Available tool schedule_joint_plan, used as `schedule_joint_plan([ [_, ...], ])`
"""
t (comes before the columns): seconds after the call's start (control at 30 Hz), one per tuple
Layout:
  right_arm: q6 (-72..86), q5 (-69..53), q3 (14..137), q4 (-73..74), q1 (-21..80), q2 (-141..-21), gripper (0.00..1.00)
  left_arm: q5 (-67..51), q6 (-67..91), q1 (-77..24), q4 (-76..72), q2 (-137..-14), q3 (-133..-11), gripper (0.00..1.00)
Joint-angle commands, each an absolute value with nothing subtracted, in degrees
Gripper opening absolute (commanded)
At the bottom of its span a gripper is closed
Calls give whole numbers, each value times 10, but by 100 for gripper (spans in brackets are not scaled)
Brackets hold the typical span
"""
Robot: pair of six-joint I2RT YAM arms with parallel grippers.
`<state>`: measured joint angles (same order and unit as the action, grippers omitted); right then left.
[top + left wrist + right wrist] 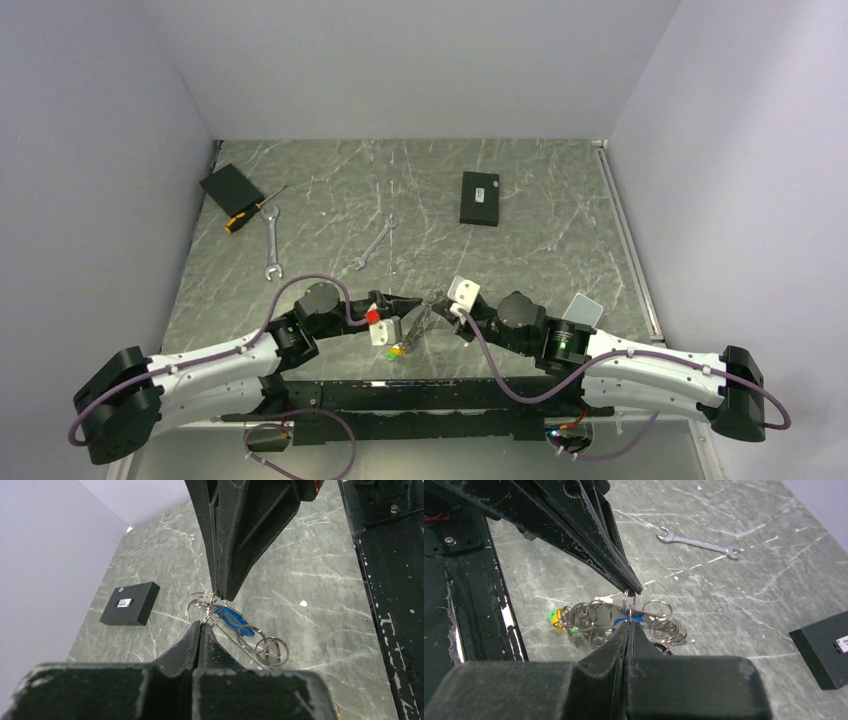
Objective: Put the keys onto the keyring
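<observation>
Right wrist | left claw [636, 587] pinching keys [599, 616] bunch at its top | right claw [628, 623] pinching same bunch just beneath left claw

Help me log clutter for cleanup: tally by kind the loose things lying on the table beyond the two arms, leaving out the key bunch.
Wrenches: 2
Black boxes: 2
Screwdriver: 1
White flat square: 1
Total: 6

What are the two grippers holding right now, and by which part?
The left gripper pinches a small wire ring atop the keys; the right gripper seems to pinch the bunch by a wire ring.
</observation>
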<state>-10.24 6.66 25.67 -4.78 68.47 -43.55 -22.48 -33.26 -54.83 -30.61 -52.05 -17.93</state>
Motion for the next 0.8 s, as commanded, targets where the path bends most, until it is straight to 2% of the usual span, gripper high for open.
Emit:
schedule_joint_plan([
  [0.0, -58, 88, 268, -42, 692, -431, 0, -247, -294, -547, -399, -562, -165, 0],
  [0.17, -14, 118, 264, -13, 696, -421, 0, -275, -256, -547, -484, -633, -162, 0],
  [0.33, 29, 170, 253, 5, 697, -408, 0, -243, -224, -547, -605, -681, -135, 0],
  [0.77, 75, 176, 234, 8, 697, -444, 0, -270, -227, -547, -515, -658, -121, 0],
])
